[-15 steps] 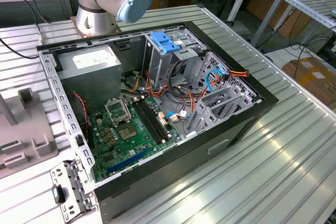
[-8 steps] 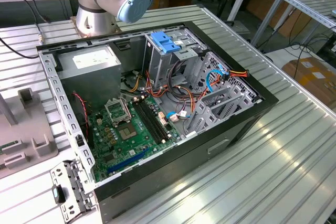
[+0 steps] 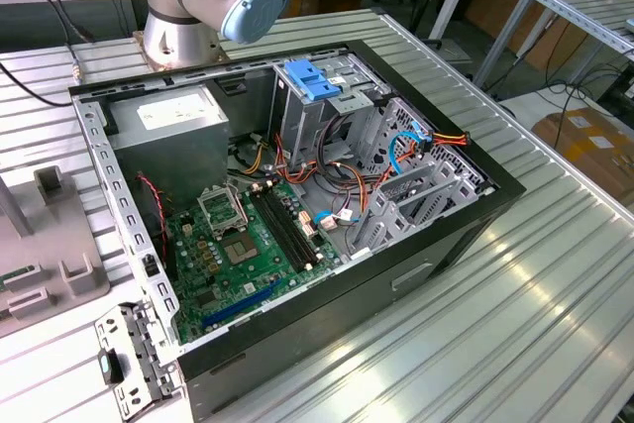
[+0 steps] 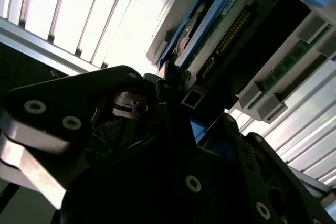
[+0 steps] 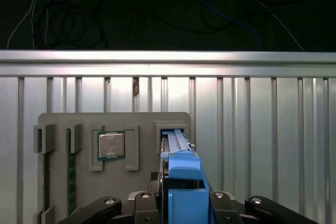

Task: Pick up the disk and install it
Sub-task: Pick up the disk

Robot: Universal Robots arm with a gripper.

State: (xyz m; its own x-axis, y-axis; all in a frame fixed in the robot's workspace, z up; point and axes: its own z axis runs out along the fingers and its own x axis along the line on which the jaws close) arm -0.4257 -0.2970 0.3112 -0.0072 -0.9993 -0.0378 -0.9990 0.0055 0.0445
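In the first wrist view the disk [image 5: 181, 182], edged by its blue plastic carrier frame, stands on edge with its far end at a slot of a grey fixture plate [image 5: 142, 124]. My gripper [image 5: 181, 196] has one black finger on each side of it and looks shut on it. In the second wrist view the disk [image 4: 220, 30] shows its green circuit board and blue edge, and the gripper [image 4: 181, 103] presses against it. The open computer case [image 3: 119, 205] lies on the ribbed metal table in the exterior view.
A processor chip [image 5: 111, 145] and a memory stick [image 5: 69, 166] sit in other slots of the fixture. Inside the case are a grey power-supply box [image 3: 173, 131], a motherboard [image 3: 243, 245], loose cables and a drive cage with a light-blue bracket [image 3: 309, 79]. The arm's base [image 3: 198, 7] stands behind the case.
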